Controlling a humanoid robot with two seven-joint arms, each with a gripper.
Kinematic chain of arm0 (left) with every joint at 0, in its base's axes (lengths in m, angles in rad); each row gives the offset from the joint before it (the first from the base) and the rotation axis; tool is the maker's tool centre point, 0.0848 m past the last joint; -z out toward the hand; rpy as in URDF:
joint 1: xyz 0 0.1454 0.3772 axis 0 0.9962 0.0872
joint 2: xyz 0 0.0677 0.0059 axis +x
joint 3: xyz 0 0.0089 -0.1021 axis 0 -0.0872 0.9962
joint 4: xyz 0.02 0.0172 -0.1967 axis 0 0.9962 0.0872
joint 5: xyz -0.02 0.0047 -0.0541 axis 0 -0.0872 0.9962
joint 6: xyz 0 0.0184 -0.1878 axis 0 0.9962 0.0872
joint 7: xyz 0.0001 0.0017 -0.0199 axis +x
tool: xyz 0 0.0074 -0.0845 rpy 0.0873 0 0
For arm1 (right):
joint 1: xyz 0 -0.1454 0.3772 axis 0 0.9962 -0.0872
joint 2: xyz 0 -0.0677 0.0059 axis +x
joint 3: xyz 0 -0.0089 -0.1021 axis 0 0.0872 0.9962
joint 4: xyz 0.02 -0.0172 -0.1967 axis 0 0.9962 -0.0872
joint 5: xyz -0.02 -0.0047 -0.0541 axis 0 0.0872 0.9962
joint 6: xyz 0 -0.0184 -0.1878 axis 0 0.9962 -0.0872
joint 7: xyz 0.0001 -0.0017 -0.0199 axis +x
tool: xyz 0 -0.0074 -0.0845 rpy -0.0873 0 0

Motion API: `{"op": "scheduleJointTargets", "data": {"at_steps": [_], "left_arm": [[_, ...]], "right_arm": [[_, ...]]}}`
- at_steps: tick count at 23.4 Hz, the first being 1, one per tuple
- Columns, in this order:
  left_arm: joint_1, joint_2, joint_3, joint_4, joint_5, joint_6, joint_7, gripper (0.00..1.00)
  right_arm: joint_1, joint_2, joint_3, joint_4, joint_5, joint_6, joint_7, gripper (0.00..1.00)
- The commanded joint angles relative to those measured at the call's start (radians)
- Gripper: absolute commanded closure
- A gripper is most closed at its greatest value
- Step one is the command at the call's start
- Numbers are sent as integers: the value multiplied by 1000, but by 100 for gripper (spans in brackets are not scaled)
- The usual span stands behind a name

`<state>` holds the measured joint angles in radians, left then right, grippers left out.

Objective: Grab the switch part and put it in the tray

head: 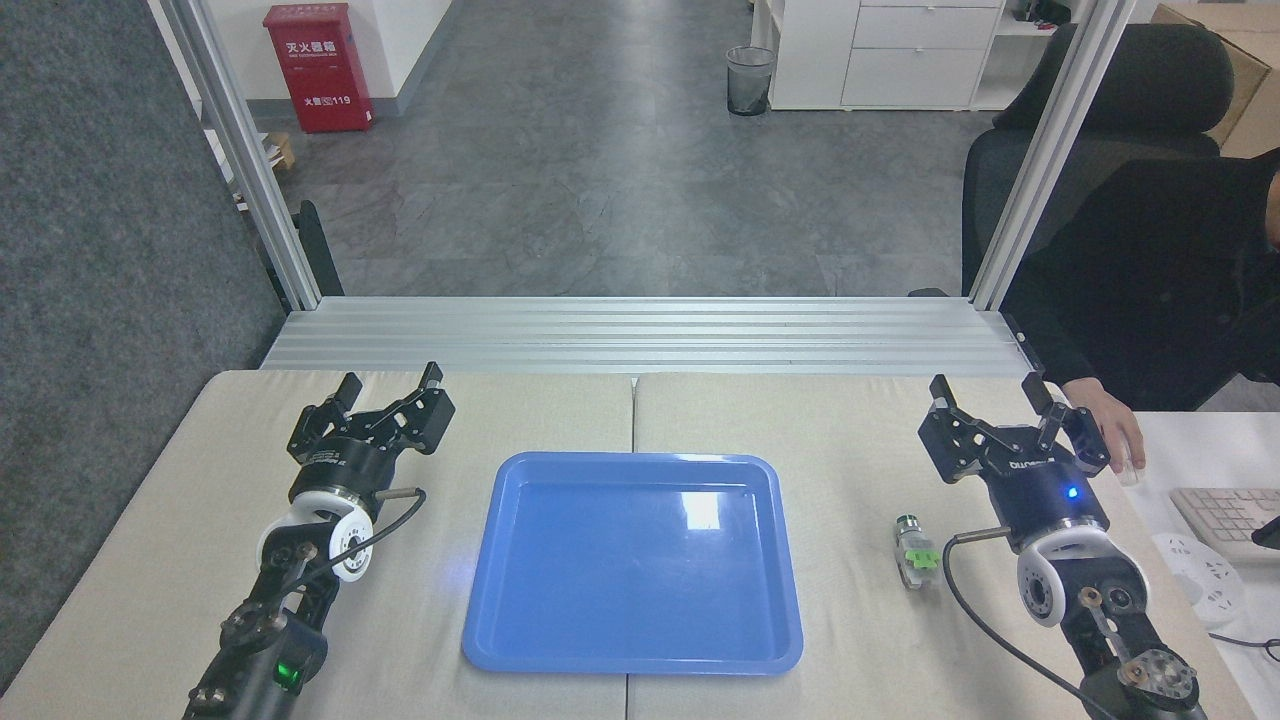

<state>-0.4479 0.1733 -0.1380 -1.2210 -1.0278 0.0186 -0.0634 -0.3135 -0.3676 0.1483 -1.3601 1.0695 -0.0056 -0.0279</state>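
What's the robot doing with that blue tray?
Nothing is being held yet. The tray sits empty on the table. A little switch part lies to the right of it. The right tool is open, behind the part. The left tool is open too, off to the tray's left.

The tray (633, 565) was a glossy, plain bright blue with a white glare patch, sitting on a pale beige table (800, 420), and the switch part (914, 552) showed a silver-black end, a vivid green middle and a whitish base. Both the left gripper (388, 385) and the right gripper (988, 392) were matte black above white wrist rings, the right one carrying a small blue light. Behind stood a red cabinet (318, 66) with white lettering on a mottled grey floor (600, 180).
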Motion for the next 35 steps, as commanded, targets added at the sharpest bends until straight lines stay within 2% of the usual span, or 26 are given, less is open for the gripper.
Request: {"op": "scheduleJointTargets", "data": {"at_steps": [1,13,15,17,22,27,33,35], "left_arm": [[0,0,0,0,0,0,0,0],[0,0,0,0,0,0,0,0],[0,0,0,0,0,0,0,0],[0,0,0,0,0,0,0,0],[0,0,0,0,0,0,0,0],[0,0,0,0,0,0,0,0],[0,0,0,0,0,0,0,0],[0,0,0,0,0,0,0,0]], "right_arm": [[1,-5,-1,-1,0,1,0,2],[13,-4,14,-1,1,0,0,2],[17,-1,20,-1,21,1,9,2],[27,4,37,-1,61,1,60,2],[77,35,42,1,57,6,218,2],[134,52,51,1,59,-2,284,2],[136,55,83,52,63,3,293,2],[140,77,80,55,56,3,295,2]]}}
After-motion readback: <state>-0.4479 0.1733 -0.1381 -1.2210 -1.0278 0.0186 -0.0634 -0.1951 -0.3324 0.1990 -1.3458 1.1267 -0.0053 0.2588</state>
